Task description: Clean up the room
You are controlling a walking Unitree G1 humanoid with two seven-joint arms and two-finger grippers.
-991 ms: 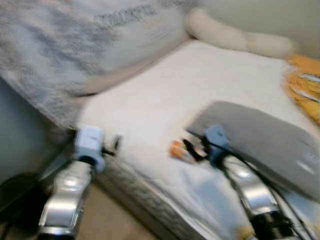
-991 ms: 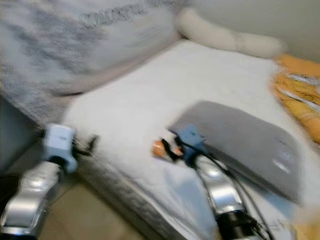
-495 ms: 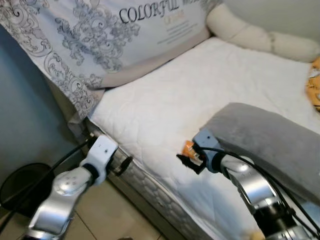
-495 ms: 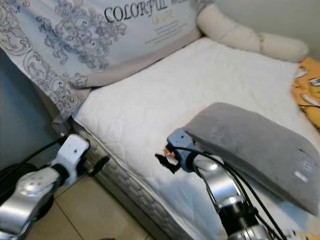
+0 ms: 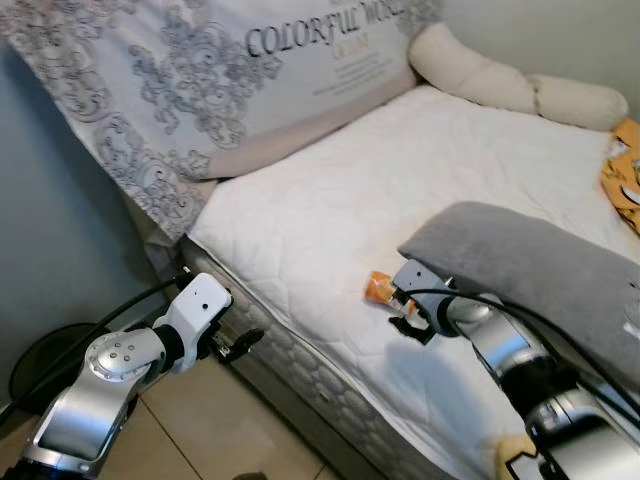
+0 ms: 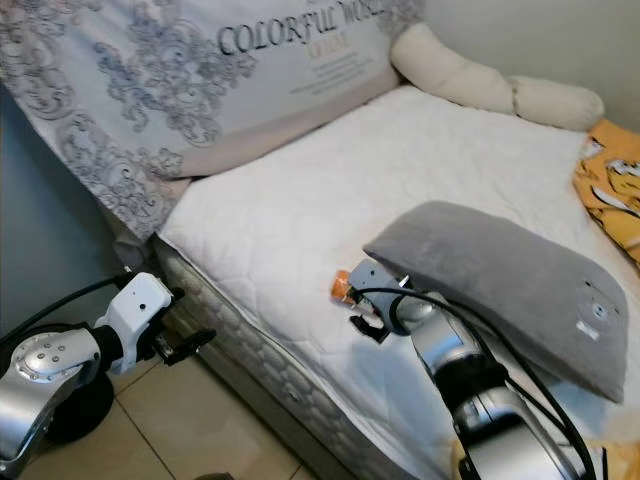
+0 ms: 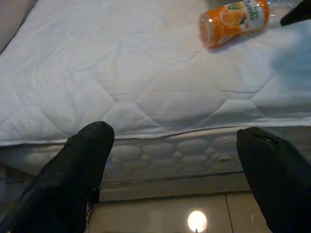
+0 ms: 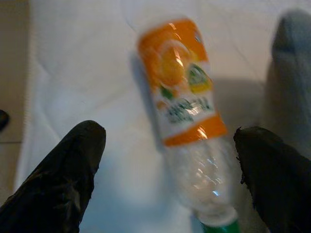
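A clear plastic bottle (image 5: 378,287) with an orange label lies on its side on the white mattress (image 5: 330,200), close to the front edge. My right gripper (image 5: 408,318) hovers just beside it, open. In the right wrist view the bottle (image 8: 182,97) lies between and beyond the two spread black fingers (image 8: 73,170). My left gripper (image 5: 235,343) hangs open beside the mattress edge, well above the floor. From the left wrist, the bottle (image 7: 233,17) is seen far off across the mattress.
A grey pillow (image 5: 540,270) lies right behind the bottle. A large patterned pillow (image 5: 250,70) and a cream bolster (image 5: 500,80) lean at the back, with yellow cloth (image 5: 625,170) at the far right. A dark round object (image 5: 40,355) sits on the tiled floor.
The blurred view has steadied and shifted. My right gripper now sits slightly to the right of the bottle, as before. My left arm stays raised by the mattress side.
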